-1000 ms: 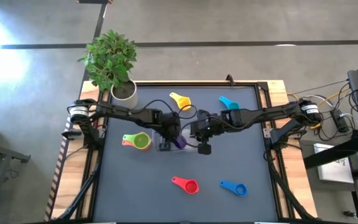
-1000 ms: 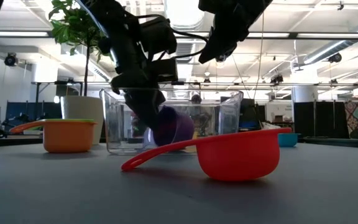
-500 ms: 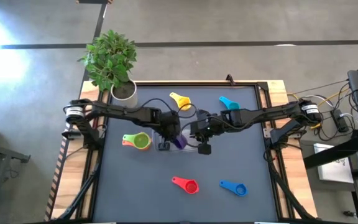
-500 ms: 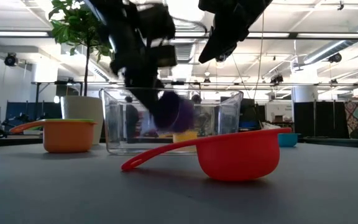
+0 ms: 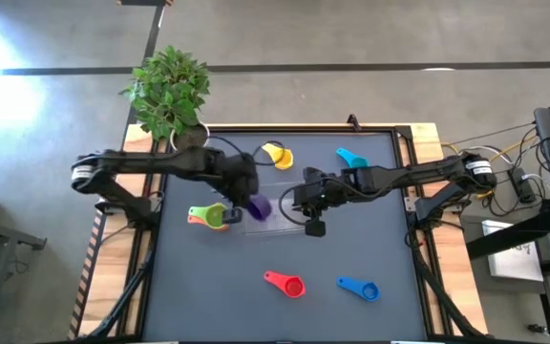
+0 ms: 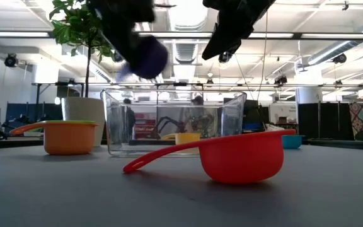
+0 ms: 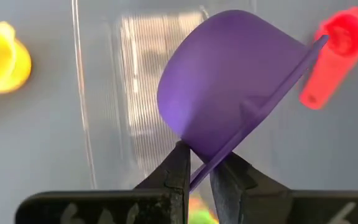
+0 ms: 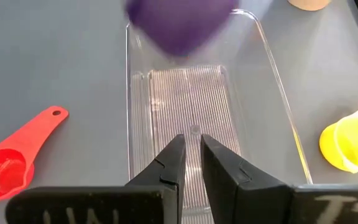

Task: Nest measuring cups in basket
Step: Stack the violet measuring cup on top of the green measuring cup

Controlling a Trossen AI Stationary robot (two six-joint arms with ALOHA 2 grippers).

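Observation:
The purple measuring cup (image 7: 229,81) hangs above the clear basket (image 5: 280,222), with my left gripper (image 5: 248,208) shut on it. In the low view the cup (image 6: 145,55) is well above the basket's rim (image 6: 175,93). My right gripper (image 8: 192,144) hovers shut over the basket's right end with nothing between its fingers. A green cup (image 5: 216,217) sits inside an orange one (image 6: 68,137) left of the basket. The yellow (image 5: 275,155) and light blue (image 5: 351,159) cups lie on the far side. The red (image 5: 286,283) and blue (image 5: 361,288) cups lie on the near side. My left gripper pinches the purple cup's flat handle (image 7: 205,167) between its two fingers. The fingers slant down from above on the table's left side. The cup is lifted clear above the basket, tipped on its side, with its rounded underside toward the wrist camera.
A white plant pot (image 5: 191,140) with a leafy plant stands at the table's far left corner. The basket holds nothing. The red cup (image 6: 232,157) lies close to the table's near edge.
My left gripper has risen out of the basket and drawn toward the table's left. The purple cup has come up with it, from inside the basket to well above the rim.

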